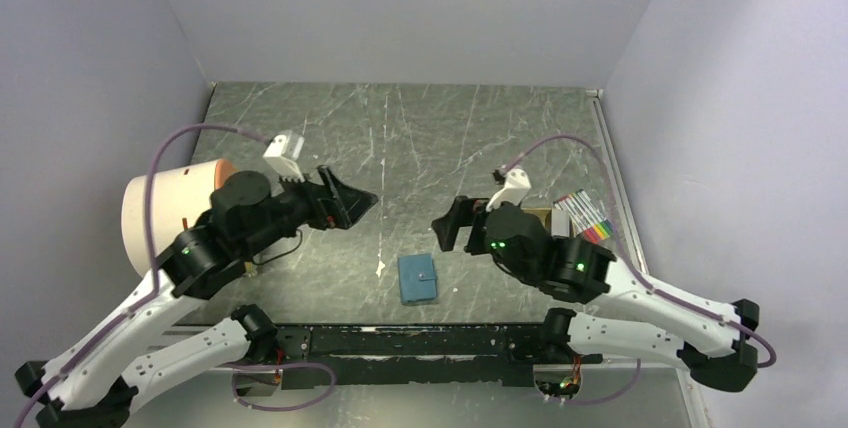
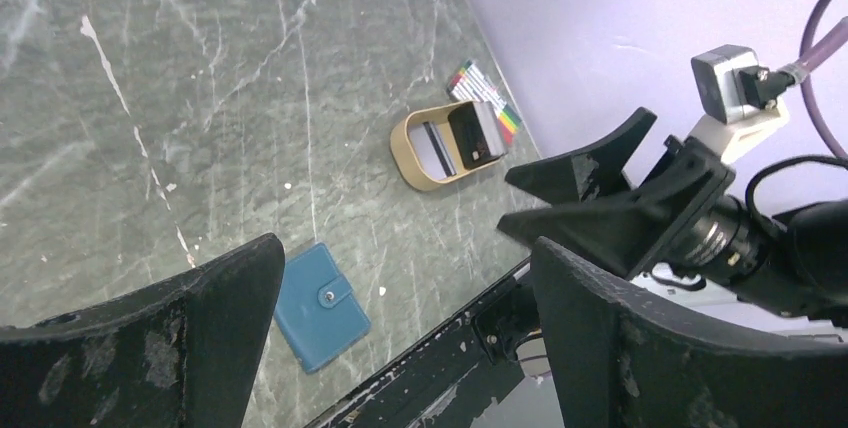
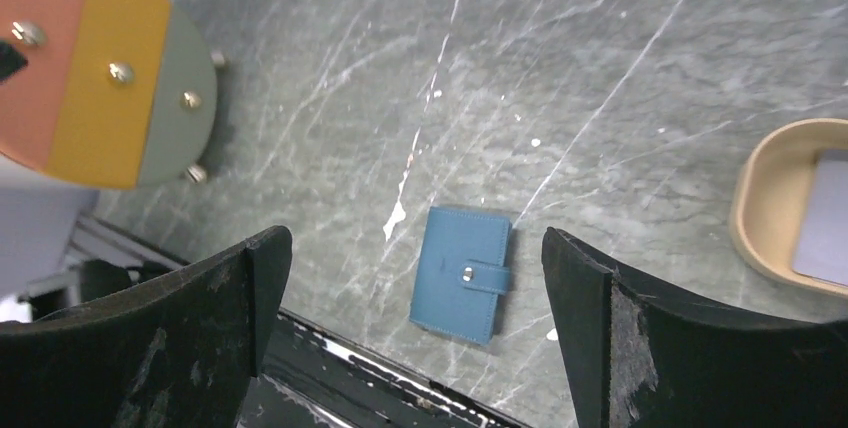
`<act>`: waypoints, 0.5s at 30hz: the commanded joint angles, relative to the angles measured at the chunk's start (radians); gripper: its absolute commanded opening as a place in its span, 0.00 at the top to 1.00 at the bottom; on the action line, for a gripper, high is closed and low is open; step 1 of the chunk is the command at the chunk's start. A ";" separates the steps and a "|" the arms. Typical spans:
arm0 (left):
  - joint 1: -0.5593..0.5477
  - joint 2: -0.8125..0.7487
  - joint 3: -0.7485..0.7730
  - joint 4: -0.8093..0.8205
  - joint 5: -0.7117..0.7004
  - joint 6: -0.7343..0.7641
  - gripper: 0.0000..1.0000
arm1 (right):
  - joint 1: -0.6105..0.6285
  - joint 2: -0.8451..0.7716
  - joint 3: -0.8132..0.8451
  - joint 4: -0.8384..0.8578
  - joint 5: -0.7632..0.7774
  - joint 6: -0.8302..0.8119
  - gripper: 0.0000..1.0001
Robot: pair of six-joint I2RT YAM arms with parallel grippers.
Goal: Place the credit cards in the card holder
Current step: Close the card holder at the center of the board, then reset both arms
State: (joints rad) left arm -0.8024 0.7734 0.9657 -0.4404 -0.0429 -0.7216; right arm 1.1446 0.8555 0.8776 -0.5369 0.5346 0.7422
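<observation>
Left gripper [image 1: 350, 198]: hovering left of centre in the top view, jaws spread wide, holding nothing.
Right gripper [image 1: 450, 228]: hovering right of centre, jaws spread wide, empty.
Card holder [image 1: 418, 279]: lying closed on the table [image 1: 450, 128], lower centre, below both grippers.
Credit cards [image 2: 438, 146]: sitting in the tan tray [image 2: 405, 153], upper middle of the left wrist view, beside the markers [image 2: 478, 81].

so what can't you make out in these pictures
Pale plastic cards in the tan oval tray: too small to count, left wrist view.
Same tray: cut by the edge in right wrist view, mostly behind the right arm from above.
Teal folding wallet: snapped shut, inside hidden.
</observation>
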 commanded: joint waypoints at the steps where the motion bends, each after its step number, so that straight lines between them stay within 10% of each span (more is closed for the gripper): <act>1: -0.003 -0.076 0.023 -0.124 -0.040 0.055 0.02 | -0.003 -0.097 0.069 -0.108 0.133 0.031 0.00; 15: -0.004 -0.245 -0.101 -0.048 0.004 0.037 0.02 | -0.003 -0.284 -0.003 -0.071 0.168 0.054 0.00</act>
State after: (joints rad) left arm -0.8024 0.5426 0.8764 -0.5060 -0.0563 -0.6952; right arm 1.1446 0.5938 0.9051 -0.5999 0.6754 0.7547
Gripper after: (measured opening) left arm 0.979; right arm 0.997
